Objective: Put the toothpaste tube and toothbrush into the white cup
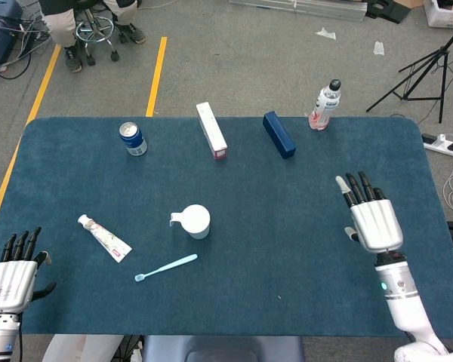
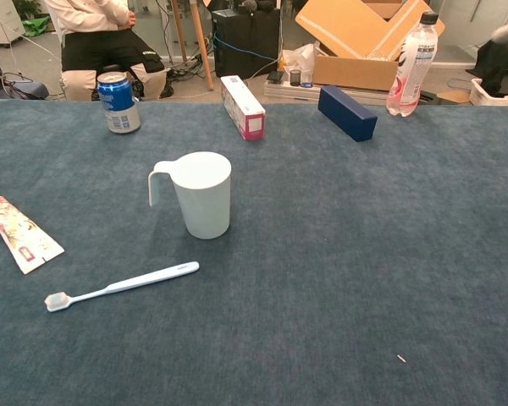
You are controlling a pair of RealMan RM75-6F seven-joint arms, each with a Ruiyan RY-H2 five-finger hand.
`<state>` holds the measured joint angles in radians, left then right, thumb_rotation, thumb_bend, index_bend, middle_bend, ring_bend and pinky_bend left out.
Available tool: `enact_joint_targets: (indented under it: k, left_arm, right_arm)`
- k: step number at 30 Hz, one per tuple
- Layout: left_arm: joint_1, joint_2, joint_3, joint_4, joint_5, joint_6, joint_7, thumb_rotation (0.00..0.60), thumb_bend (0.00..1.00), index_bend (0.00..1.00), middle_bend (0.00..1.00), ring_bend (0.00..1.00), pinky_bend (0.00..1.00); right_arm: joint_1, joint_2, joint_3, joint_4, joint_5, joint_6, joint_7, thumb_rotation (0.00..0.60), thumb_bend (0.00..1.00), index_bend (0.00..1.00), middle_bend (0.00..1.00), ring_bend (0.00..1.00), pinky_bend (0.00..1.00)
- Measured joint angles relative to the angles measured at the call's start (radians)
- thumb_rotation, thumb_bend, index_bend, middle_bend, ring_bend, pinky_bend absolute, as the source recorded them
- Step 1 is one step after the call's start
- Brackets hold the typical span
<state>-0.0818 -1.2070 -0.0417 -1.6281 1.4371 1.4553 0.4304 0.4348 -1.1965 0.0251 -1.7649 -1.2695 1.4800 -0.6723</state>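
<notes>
The white cup (image 1: 197, 222) (image 2: 200, 194) stands upright near the table's middle, its handle to the left. A toothpaste tube (image 1: 104, 237) (image 2: 15, 230) lies flat to its left. In front of the cup lies a light blue toothbrush (image 1: 166, 267) (image 2: 123, 284), its bristles at the left end. My right hand (image 1: 371, 215) hovers open over the right part of the table, fingers spread, far from the cup. My left hand (image 1: 13, 269) is open at the front left corner, holding nothing. Only a fingertip of my right hand shows in the chest view.
Along the far edge stand a blue can (image 1: 133, 139) (image 2: 118, 102), a white and pink box (image 1: 211, 130) (image 2: 242, 106), a dark blue box (image 1: 278, 134) (image 2: 346, 112) and a water bottle (image 1: 325, 104) (image 2: 410, 62). A person sits behind the table (image 2: 102, 34).
</notes>
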Motion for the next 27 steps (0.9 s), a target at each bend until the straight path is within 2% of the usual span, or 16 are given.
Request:
enact_joint_targets:
  k: [5, 10, 20, 27]
  left_arm:
    - [-0.002, -0.008, -0.001, 0.01, 0.002, 0.008, -0.005, 0.6, 0.02, 0.47, 0.06, 0.0, 0.0]
    - [-0.003, -0.01, -0.009, 0.02, -0.025, 0.001, -0.011, 0.6, 0.02, 0.47, 0.06, 0.0, 0.0]
    - [-0.008, -0.008, -0.015, 0.036, -0.047, -0.007, -0.032, 0.6, 0.02, 0.47, 0.06, 0.0, 0.0]
    - [-0.011, -0.018, -0.014, 0.047, -0.044, -0.003, -0.031, 0.6, 0.02, 0.47, 0.06, 0.0, 0.0]
  right_arm:
    - [-0.098, 0.014, -0.031, -0.002, -0.033, 0.098, 0.017, 0.6, 0.0, 0.02, 0.11, 0.03, 0.35]
    - [-0.156, 0.002, -0.04, 0.059, -0.079, 0.147, 0.109, 0.6, 0.0, 0.02, 0.11, 0.03, 0.35]
    - [-0.234, -0.04, -0.02, 0.195, -0.117, 0.18, 0.299, 0.6, 0.0, 0.02, 0.11, 0.03, 0.35]
    - [-0.259, -0.037, 0.002, 0.215, -0.142, 0.174, 0.353, 0.6, 0.0, 0.02, 0.11, 0.03, 0.35]
